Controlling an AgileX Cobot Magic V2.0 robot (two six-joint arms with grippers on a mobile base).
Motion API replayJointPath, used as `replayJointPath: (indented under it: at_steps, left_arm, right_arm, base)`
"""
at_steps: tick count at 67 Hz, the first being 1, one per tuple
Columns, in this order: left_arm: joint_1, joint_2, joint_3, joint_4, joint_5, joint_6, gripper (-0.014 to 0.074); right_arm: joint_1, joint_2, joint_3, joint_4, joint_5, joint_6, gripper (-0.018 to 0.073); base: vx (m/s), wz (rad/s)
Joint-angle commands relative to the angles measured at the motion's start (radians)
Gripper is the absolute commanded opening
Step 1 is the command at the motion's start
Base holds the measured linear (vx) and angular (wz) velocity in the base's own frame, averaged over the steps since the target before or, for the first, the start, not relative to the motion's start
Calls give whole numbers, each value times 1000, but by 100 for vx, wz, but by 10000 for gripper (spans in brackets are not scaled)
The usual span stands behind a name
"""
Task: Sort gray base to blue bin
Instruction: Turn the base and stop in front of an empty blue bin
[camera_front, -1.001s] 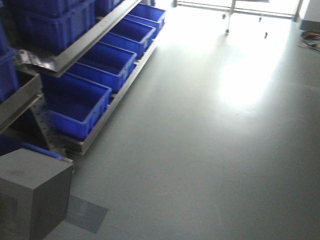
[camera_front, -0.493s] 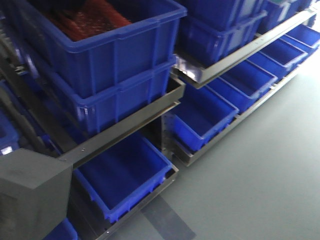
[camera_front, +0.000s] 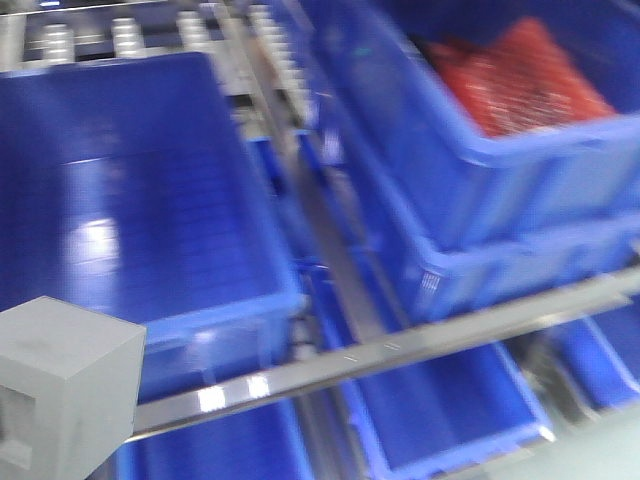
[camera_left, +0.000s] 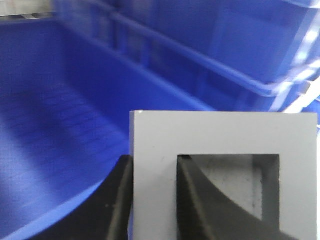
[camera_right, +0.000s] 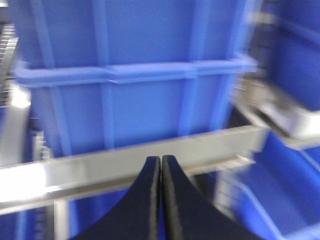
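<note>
Left gripper (camera_left: 154, 200) clamps the gray base (camera_left: 225, 132) by its recess border, near the front rim of the blue bin (camera_front: 215, 312); bare bin floor beyond. Right gripper (camera_right: 160, 192) pressed closed.

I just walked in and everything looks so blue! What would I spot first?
A big empty blue bin fills the upper left of the front view. The gray base pops out at the lower left, pinched by the left gripper with one finger inside its square recess. At the upper right, another crate holds something red.
</note>
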Motion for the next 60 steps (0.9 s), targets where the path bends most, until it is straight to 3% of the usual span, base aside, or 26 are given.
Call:
replayJointPath:
  at_steps: [1,27,60]
  left_arm:
    - [-8,8,-32,-11,-103,-9,-7]
    - [-8,8,-32,-11,-103,-9,-7]
    - [-8,8,-32,-11,-103,-9,-7]
  right_arm:
    - [-2,-7,6,-9,-80,-12,-5]
    - [-2,-7,6,-9,-80,-12,-5]
    - [-2,-7,6,-9,-82,-12,-5]
  base:
    - [16,79]
    - [14,65]
    - [12,13]
